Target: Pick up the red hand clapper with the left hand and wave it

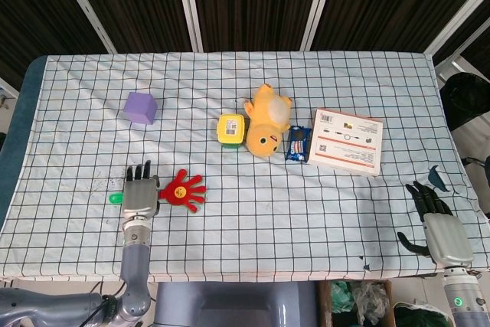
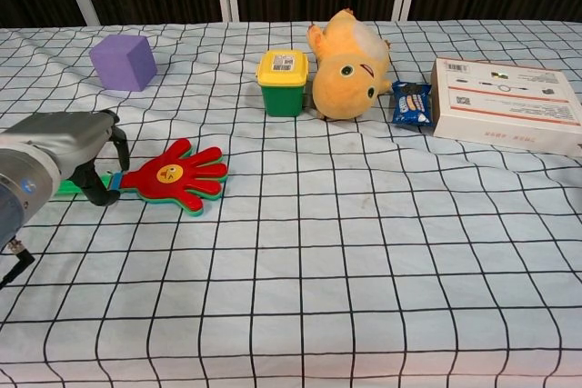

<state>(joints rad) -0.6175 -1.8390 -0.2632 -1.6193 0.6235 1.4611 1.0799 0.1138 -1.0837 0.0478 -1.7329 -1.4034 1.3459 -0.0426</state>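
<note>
The red hand clapper (image 1: 182,189) (image 2: 173,174) lies flat on the checked cloth at the front left, its palm pointing right. Its green handle (image 1: 115,198) (image 2: 68,188) sticks out to the left. My left hand (image 1: 139,193) (image 2: 64,156) is over the handle, fingers stretched forward and apart. In the chest view a thumb and a finger reach down on either side of the handle, and the clapper stays on the cloth. My right hand (image 1: 440,227) is held above the front right table edge, fingers spread, holding nothing; the chest view does not show it.
A purple cube (image 1: 141,107) (image 2: 123,62) stands behind the left hand. Further back in the middle are a yellow-lidded green tub (image 1: 231,130) (image 2: 283,82), an orange plush toy (image 1: 266,124) (image 2: 350,65), a blue snack packet (image 1: 297,143) (image 2: 412,104) and a white box (image 1: 346,140) (image 2: 505,102).
</note>
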